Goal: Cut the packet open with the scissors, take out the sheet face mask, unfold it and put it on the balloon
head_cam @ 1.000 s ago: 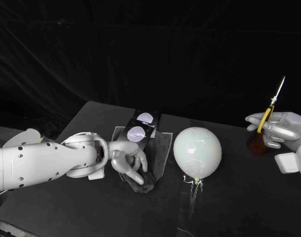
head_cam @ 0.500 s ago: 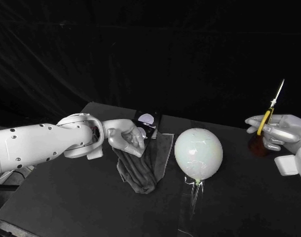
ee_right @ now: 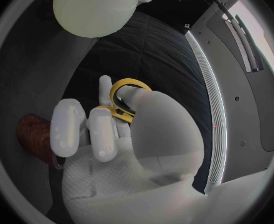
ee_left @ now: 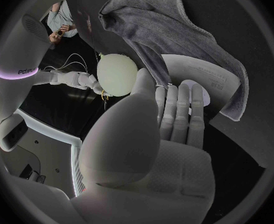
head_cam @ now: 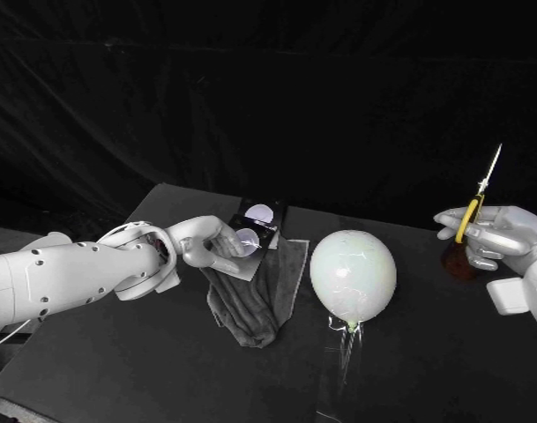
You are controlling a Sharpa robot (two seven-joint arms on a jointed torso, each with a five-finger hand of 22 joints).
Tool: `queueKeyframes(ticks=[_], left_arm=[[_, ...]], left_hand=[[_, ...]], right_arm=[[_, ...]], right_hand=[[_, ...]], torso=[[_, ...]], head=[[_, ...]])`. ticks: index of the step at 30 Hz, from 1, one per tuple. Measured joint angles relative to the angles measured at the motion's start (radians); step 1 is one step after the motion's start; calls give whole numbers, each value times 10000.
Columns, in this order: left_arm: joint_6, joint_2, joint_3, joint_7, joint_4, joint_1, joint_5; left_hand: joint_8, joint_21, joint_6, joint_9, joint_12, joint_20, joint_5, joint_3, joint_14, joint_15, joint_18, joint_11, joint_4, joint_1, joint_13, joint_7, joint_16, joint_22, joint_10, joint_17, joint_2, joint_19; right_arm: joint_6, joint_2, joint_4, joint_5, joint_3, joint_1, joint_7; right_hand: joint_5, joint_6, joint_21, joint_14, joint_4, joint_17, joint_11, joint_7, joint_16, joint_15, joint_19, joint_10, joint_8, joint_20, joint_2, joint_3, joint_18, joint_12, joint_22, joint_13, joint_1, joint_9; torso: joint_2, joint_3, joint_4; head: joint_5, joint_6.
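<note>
Since 1 s ago the left hand (head_cam: 221, 247) has slid from the near end of the grey cloth (head_cam: 250, 304) to its far part, & now its fingers (ee_left: 179, 109) sit at the near end of the packet (head_cam: 256, 220). Fingers are straight & close side by side, thumb next to them; can't tell if they pinch the packet or just touch it. Packet lies just past the fingertips, on the far side of the hand, on the left part of the black table (head_cam: 103, 352). Its long side runs near to far, leaning a bit right at the far end. Cloth pokes out nearer, long side going the same way. Balloon (head_cam: 354, 273) lies just right of the cloth, fat end far, knot near; it hasn't moved. Well apart on the right, the right hand (head_cam: 503, 236) is up off the table, wrapped round the yellow handles of the scissors (head_cam: 481, 198), blades together & pointing up, approx same spot as before. A brown thing (head_cam: 457, 263) sits just by it. So the left hand is way nearer the packet. I think the right hand w/ scissors must come left past the balloon to reach it, & the packet prob. needs lifting first so the blades can cut across a short end.
</note>
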Motion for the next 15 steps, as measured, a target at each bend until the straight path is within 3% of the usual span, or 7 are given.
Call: queueKeyframes(ticks=[3,6,9,12,15], left_arm=[[-475,79,-16,244,-134,-175,-184],[-913,131,-31,356,-220,-351,-350],[-1215,155,-40,390,-258,-445,-460],[-1497,188,-41,392,-286,-507,-606],[-1666,240,-55,342,-320,-539,-812]], left_hand=[[-139,-849,-74,-57,-561,228,0,292,-65,109,0,1,12,-163,-437,59,-896,-539,0,-529,-168,-214],[-227,-1464,-159,-87,-950,265,0,477,-202,246,1,135,37,-394,-736,125,-1444,-929,-134,-864,-480,-440],[-293,-1734,-220,-114,-1139,268,0,478,-386,334,0,214,37,-546,-883,186,-1765,-1099,-228,-1055,-632,-498],[-419,-2114,-399,-174,-1468,281,0,289,-938,258,-184,51,56,-589,-1097,215,-2306,-1338,-538,-1368,-934,-607],[-564,-2383,-655,-240,-1749,265,0,-76,-1497,139,-184,-92,70,-585,-1195,160,-2722,-1518,-783,-1711,-1063,-692]], right_arm=[[0,-11,3,-33,0,-2,-1],[0,-19,11,-67,0,-3,-2],[0,-31,17,-90,0,-4,-3],[0,-39,17,-113,0,-5,-5],[0,-39,16,-132,1,-10,-5]], right_hand=[[0,-1,0,0,0,-1,0,1,0,0,0,0,-2,0,0,0,-41,-15,0,1,0,0],[0,-2,0,0,0,-7,0,2,0,1,0,0,-12,0,0,0,-43,-18,-1,1,0,0],[0,-2,-1,1,0,-10,0,3,0,1,0,0,-13,0,0,0,-45,-4,-2,1,0,-2],[0,-4,-1,1,0,-13,0,4,0,1,0,0,-11,0,-1,0,-45,25,-4,0,-1,-7],[0,-5,-1,2,0,-17,0,5,0,3,0,0,17,0,-1,0,-46,26,-8,0,-1,-7]], torso=[[-1,-3,6],[-1,-3,6],[-1,-3,1],[-1,-3,-1],[-2,-2,-8]], head=[[-2,-15],[-2,-24],[2,-26],[2,-27],[8,-40]])
